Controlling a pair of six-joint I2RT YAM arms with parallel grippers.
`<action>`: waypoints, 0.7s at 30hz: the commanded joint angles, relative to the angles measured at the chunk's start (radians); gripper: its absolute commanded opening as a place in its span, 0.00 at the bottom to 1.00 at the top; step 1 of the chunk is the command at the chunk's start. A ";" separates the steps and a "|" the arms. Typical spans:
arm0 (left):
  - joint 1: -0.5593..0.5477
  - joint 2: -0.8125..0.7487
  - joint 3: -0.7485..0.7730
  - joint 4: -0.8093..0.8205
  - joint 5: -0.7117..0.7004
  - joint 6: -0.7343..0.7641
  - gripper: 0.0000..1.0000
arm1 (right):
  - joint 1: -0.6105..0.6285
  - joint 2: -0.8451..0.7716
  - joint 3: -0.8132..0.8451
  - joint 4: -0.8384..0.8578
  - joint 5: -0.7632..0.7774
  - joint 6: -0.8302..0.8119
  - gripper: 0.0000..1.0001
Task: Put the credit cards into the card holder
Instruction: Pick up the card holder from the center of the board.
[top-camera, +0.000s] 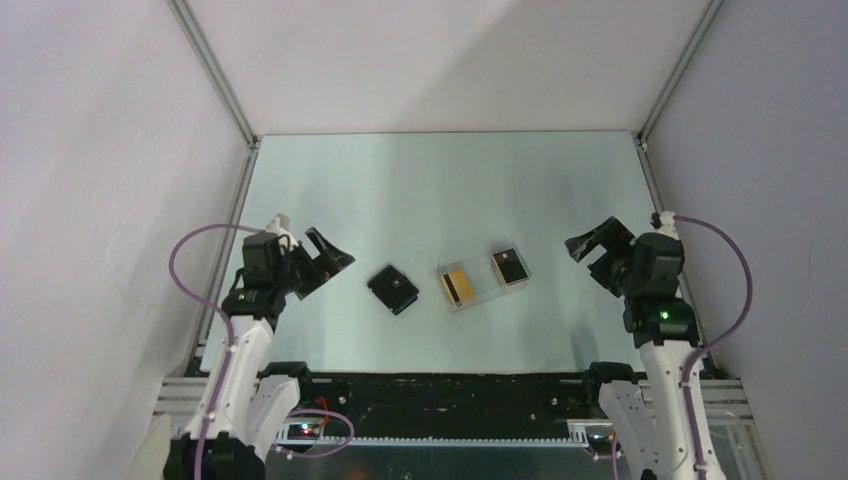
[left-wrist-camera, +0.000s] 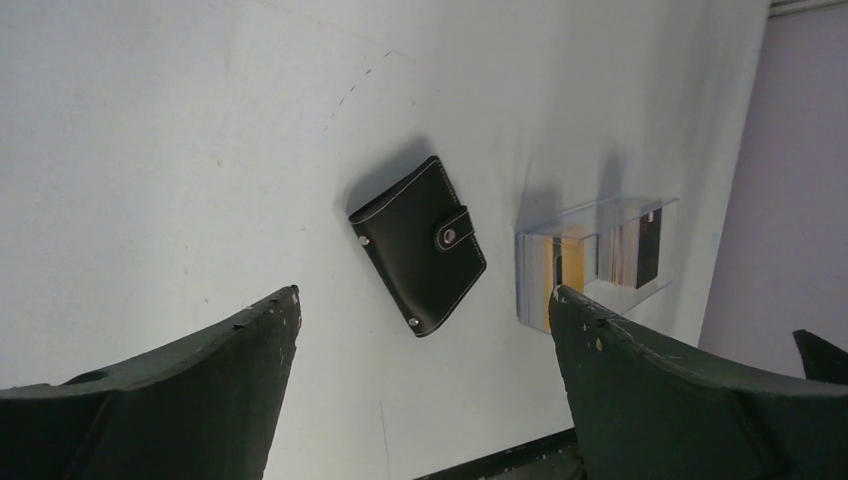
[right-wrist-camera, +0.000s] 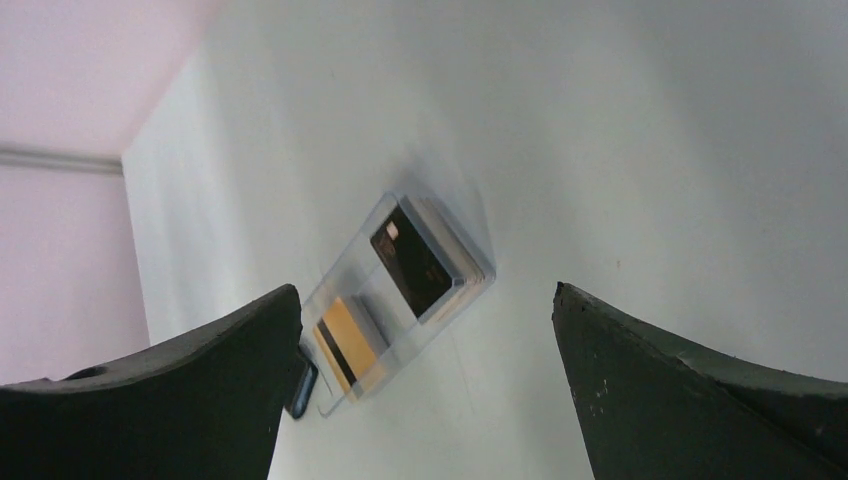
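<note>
Two tools, both spread wide and holding nothing. Probably only the approach in hand, with the holder not opened yet.

To do it well, first open the card holder (top-camera: 393, 289): pin one half with the left tool (top-camera: 325, 264), then pull up the strap (left-wrist-camera: 455, 231) at its free edge. Afterwards take only the top card with the right tool (top-camera: 593, 256), by the long edges, slowly, to avoid lifting the whole stack or pushing the tray away.

Left tool hanging above the surface (top-camera: 440, 190), with the card holder at about 4 o'clock from it in the top view, near but apart. Right tool likewise in the air, with the clear tray (top-camera: 482, 279) at about 8 o'clock from it, also apart.

Card holder flat near the middle, closed, its strap snapped over the front. Tray just beside it at 3 o'clock, not touching. Inside the tray two small stacks of cards: orange card (top-camera: 456, 287) with black stripe on top at the end nearer the holder, dark card (top-camera: 510, 267) on top at the end nearer the right tool.
</note>
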 joint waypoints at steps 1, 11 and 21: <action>0.010 0.105 -0.008 0.031 0.037 -0.049 0.98 | 0.112 0.114 0.052 -0.057 -0.038 -0.068 1.00; -0.156 0.397 -0.057 0.211 0.055 -0.234 0.84 | 0.614 0.376 0.206 -0.031 0.136 -0.065 1.00; -0.245 0.721 -0.118 0.501 0.073 -0.409 0.66 | 0.748 0.505 0.276 0.048 0.080 -0.025 0.98</action>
